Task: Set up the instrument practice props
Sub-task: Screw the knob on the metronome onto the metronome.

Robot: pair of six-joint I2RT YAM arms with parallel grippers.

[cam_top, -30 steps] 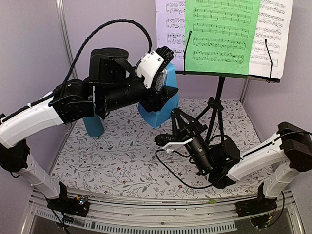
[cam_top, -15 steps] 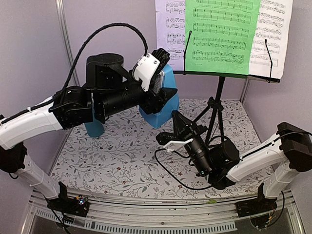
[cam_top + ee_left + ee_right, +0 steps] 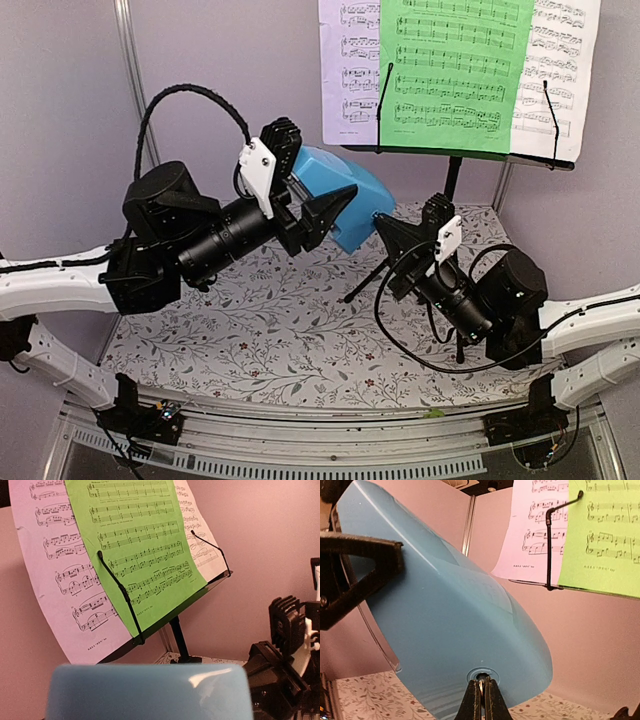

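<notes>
nearest you, the bench [image 3: 250, 330] under its flowered cloth carries only the feet of the stand in the overhead view. above it, your right gripper [image 3: 382, 222] reaches up and to the left with its fingers [image 3: 474, 700] pressed together into one narrow point. from the right wrist view, that point sits right at a small round recess in the flat underside of the metronome [image 3: 345, 195] (whether the tips pinch anything inside it, you cannot tell from here). the blue metronome is off the bench, lifted in the air and tipped over, its base turned toward your right arm and its narrow end toward your left. your left gripper [image 3: 305, 178] holds it, fingers spread wide across the blue body: one finger is hidden behind it, and the black triangular finger presses on the lower side. in the left wrist view the metronome's pale blue end fills the bottom edge. behind both grippers, at the back of the bench, the music stand [image 3: 452, 185] is upright on its tripod, near the metronome but apart from it. the sheet-music pages [image 3: 455, 70] rest on its desk, a green page in the middle over a white page on each side, with two thin black retaining arms folded across them.
</notes>
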